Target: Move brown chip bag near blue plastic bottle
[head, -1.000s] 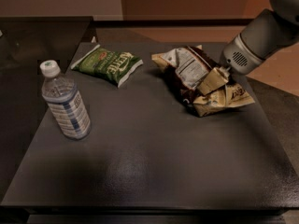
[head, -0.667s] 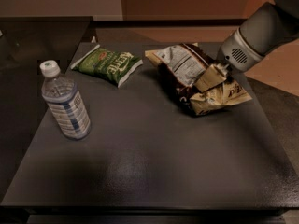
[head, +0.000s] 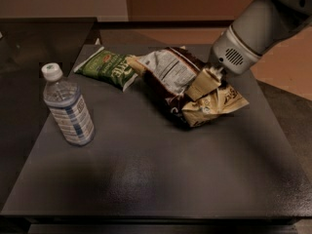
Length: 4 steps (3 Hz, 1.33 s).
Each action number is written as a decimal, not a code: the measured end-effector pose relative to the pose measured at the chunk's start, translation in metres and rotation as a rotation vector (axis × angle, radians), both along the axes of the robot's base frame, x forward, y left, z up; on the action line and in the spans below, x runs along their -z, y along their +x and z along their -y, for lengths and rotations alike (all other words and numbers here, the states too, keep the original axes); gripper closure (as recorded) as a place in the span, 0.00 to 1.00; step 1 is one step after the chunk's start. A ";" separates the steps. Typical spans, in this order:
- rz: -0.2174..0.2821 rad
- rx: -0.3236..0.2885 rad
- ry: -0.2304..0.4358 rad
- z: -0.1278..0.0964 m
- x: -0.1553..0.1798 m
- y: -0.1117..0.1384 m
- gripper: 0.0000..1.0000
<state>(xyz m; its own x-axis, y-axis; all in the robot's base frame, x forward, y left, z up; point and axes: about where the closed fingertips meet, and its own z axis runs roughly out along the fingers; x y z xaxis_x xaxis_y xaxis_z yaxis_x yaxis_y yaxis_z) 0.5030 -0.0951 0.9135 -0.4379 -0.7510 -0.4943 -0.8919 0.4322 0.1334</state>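
Note:
The brown chip bag (head: 180, 89), dark brown and cream-tan with a white label panel facing up, hangs crumpled from my gripper over the dark table, right of centre. My gripper (head: 207, 82) comes in from the upper right and is shut on the bag's right part. The blue plastic bottle (head: 68, 106), clear with a white cap and a blue-striped label, stands upright at the left of the table, well apart from the bag.
A smaller green chip bag (head: 107, 68) lies at the back left, touching the brown bag's left tip. The dark table (head: 146, 179) ends at a front edge at the bottom of the view. A second dark surface (head: 29, 38) lies at the far left.
My gripper has moved left with the brown chip bag in it, so the bag's left tip now reaches the green bag. The bottle has not moved.

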 end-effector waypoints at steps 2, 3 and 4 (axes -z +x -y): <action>-0.073 -0.076 -0.021 -0.050 0.015 -0.029 1.00; -0.085 -0.121 -0.028 -0.076 0.015 -0.041 0.83; -0.092 -0.163 -0.032 -0.096 0.016 -0.049 0.59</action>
